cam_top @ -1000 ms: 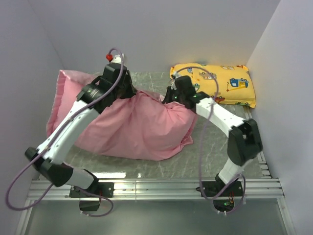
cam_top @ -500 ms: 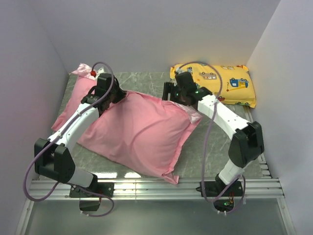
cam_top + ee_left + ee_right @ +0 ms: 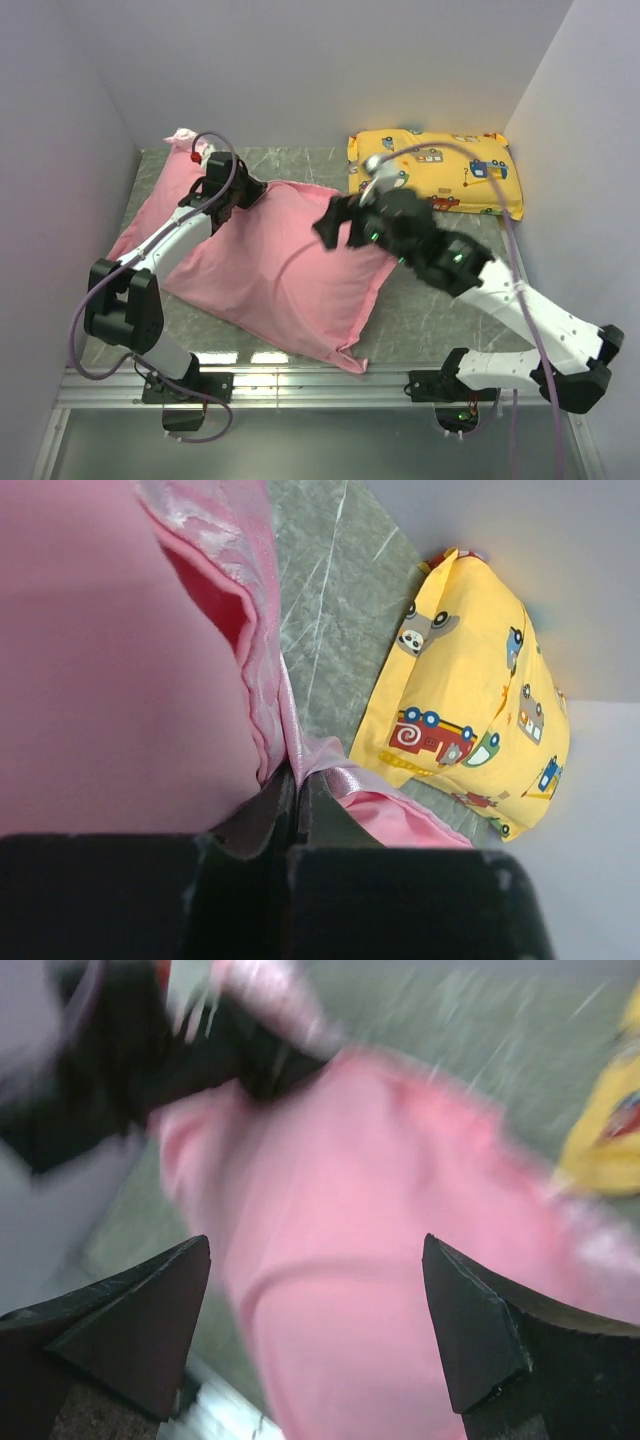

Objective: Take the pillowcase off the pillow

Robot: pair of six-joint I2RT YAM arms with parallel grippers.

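The pink satin pillowcase (image 3: pixel 275 270) lies slantwise across the table, from the back left corner to the front rail. The pillow is hidden inside it. My left gripper (image 3: pixel 250 192) sits at the cover's far edge; in the left wrist view it (image 3: pixel 295 780) is shut on a thin fold of the pillowcase (image 3: pixel 120 660). My right gripper (image 3: pixel 332 232) hovers above the cover's right part, jaws wide apart and holding nothing. The blurred right wrist view shows the pillowcase (image 3: pixel 400 1210) below the right gripper (image 3: pixel 315 1250).
A smaller yellow pillow (image 3: pixel 435 175) printed with cartoon vehicles lies at the back right, close to the pink cover's far corner, and shows in the left wrist view too (image 3: pixel 470 690). Grey marbled table (image 3: pixel 440 310) shows at the front right. Walls close in on three sides.
The right gripper opened, let go of the pillowcase and swung forward over it. The bunched, raised cover came down and spread out. The left gripper moved down, still gripping the fabric.
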